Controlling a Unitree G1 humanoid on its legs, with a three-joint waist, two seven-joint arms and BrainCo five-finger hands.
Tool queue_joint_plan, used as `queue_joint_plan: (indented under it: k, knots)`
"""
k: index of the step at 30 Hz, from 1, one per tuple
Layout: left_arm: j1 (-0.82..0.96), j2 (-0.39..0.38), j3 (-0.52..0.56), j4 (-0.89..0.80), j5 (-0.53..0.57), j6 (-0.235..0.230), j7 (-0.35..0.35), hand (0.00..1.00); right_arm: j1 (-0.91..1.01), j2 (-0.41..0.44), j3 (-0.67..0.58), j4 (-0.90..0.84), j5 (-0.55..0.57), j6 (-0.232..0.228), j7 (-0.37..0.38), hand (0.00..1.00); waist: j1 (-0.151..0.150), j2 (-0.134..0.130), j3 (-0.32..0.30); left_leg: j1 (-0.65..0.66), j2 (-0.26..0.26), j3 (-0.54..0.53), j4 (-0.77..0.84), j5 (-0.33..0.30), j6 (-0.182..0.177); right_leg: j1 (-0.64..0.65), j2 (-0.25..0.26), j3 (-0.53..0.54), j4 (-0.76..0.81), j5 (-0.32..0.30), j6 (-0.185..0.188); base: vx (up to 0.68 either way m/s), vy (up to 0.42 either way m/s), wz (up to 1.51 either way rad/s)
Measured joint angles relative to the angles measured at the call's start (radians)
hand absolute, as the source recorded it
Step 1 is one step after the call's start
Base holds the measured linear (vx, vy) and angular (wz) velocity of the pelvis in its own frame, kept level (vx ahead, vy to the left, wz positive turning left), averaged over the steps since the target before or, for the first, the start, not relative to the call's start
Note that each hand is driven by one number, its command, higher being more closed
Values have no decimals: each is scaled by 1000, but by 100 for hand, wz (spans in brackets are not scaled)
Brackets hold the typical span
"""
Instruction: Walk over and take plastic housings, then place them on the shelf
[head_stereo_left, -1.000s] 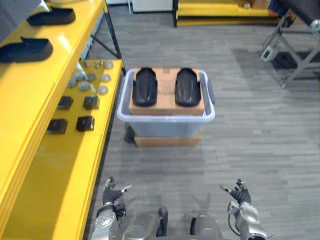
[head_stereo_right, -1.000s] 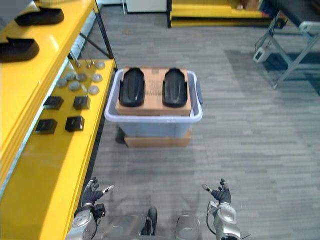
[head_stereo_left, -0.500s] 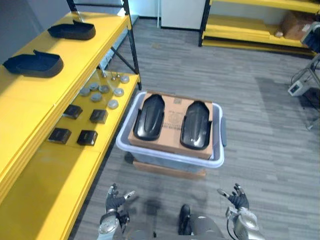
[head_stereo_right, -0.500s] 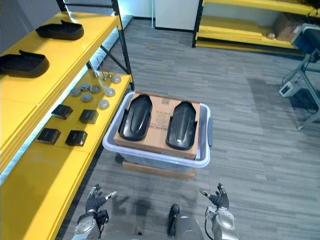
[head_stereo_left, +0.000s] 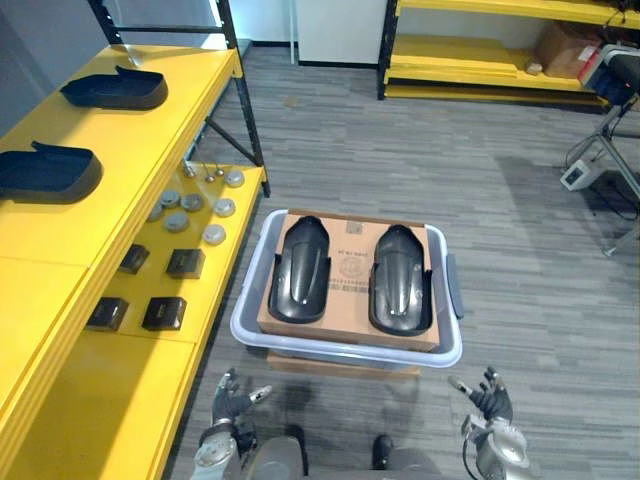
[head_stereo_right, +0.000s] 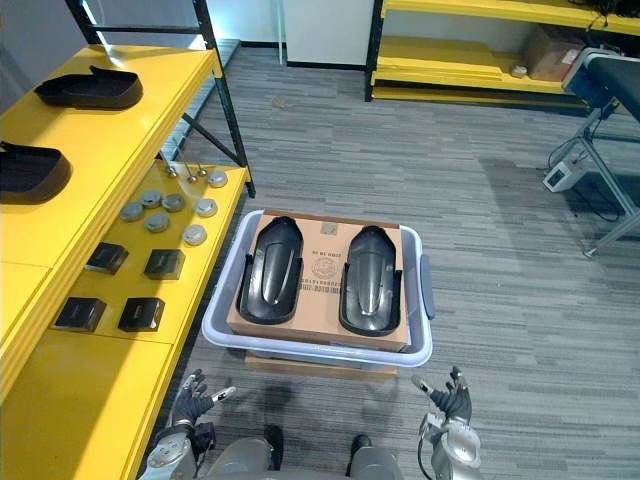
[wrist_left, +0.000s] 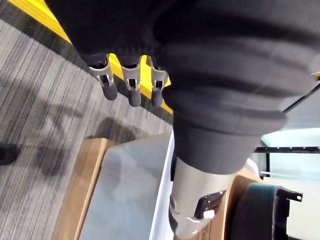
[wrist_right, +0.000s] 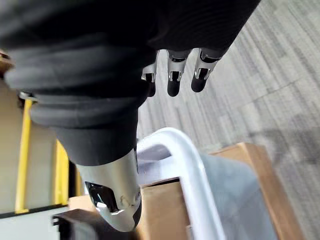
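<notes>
Two black plastic housings (head_stereo_left: 299, 270) (head_stereo_left: 400, 280) lie side by side on a cardboard box inside a pale blue tote (head_stereo_left: 345, 345), just ahead of me on the floor. Two more black housings (head_stereo_left: 112, 89) (head_stereo_left: 45, 173) rest on the yellow shelf's (head_stereo_left: 120, 140) top level to my left. My left hand (head_stereo_left: 232, 396) hangs low at the bottom left, open and holding nothing. My right hand (head_stereo_left: 488, 400) hangs low at the bottom right, also open with nothing in it. Both hands are short of the tote's near rim.
The tote stands on a flat cardboard box (head_stereo_left: 340, 368). The shelf's lower level (head_stereo_left: 140, 380) holds several silver discs (head_stereo_left: 195, 205) and small black blocks (head_stereo_left: 165, 312). More yellow racking (head_stereo_left: 490, 60) lines the far wall. A metal stand (head_stereo_left: 605, 170) is at the far right.
The whole picture has shifted: the tote and housings now sit nearer and more squarely before me. Both hands stay low and open.
</notes>
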Motion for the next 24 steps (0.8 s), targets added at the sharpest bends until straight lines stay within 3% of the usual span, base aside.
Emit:
queue_joint_plan:
  k: [9, 13, 18, 24]
  knots:
    - [11, -6, -2, 6, 30, -2, -1, 0, -49, -1, -5, -182, -227, 2, -89, 0, 0, -7, -6, 30, 3, 11, -43, 10, 7, 34, 9, 14, -73, 27, 0, 61, -14, -8]
    - [9, -16, -27, 13, 37, -2, -1, 0, -90, -2, -5, -180, -345, 46, -151, 0, 1, -6, -7, 30, 1, -6, -71, 29, 10, 34, 11, 8, -92, 49, -1, -38, -19, 6]
    - [13, -19, -41, 23, 36, -3, -1, 0, -222, -13, -5, -62, -401, 99, -220, 0, 4, -9, -4, 12, -14, -35, -114, 75, 14, 18, 1, -23, -110, 76, -4, -113, -3, 16]
    - [14, -17, -41, 25, 35, -3, 1, 0, -344, -19, -2, 115, -379, 132, -233, 0, 32, -8, 35, -32, -16, -48, -148, 125, 5, -39, 1, -33, -107, 103, -11, -173, -8, 5]
